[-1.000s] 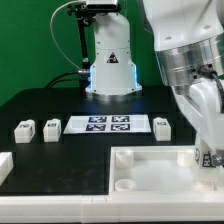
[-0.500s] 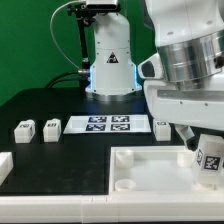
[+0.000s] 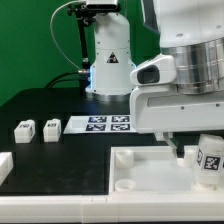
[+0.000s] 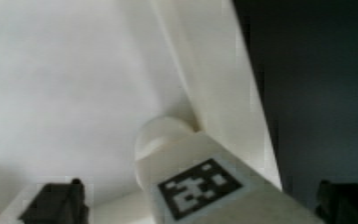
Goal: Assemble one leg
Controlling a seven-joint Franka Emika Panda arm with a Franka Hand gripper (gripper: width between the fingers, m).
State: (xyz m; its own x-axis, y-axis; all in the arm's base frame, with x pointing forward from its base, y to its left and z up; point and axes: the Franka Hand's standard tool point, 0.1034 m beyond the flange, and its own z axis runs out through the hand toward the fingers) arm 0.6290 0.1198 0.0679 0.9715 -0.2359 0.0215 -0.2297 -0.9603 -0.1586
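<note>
A leg (image 3: 209, 160), a small white block with a tag, stands on the large white panel (image 3: 140, 168) at the panel's corner on the exterior view's right. In the wrist view the leg (image 4: 202, 180) stands between my two dark fingertips (image 4: 55, 203), with a gap on each side. My gripper (image 4: 199, 205) is open around it and does not touch it. In the exterior view the arm's big white hand (image 3: 185, 95) hangs right above the leg and hides most of the fingers. Two more legs (image 3: 23, 130) (image 3: 51, 129) lie at the left.
The marker board (image 3: 100, 123) lies in the middle of the black table. The arm's base (image 3: 110, 60) stands behind it. A white part (image 3: 5, 165) lies at the exterior view's left edge. The hand hides the table behind it.
The hand has turned about the leg and swung toward the exterior view's left. The leg has stayed at the panel's corner. The leg near the marker board is now hidden.
</note>
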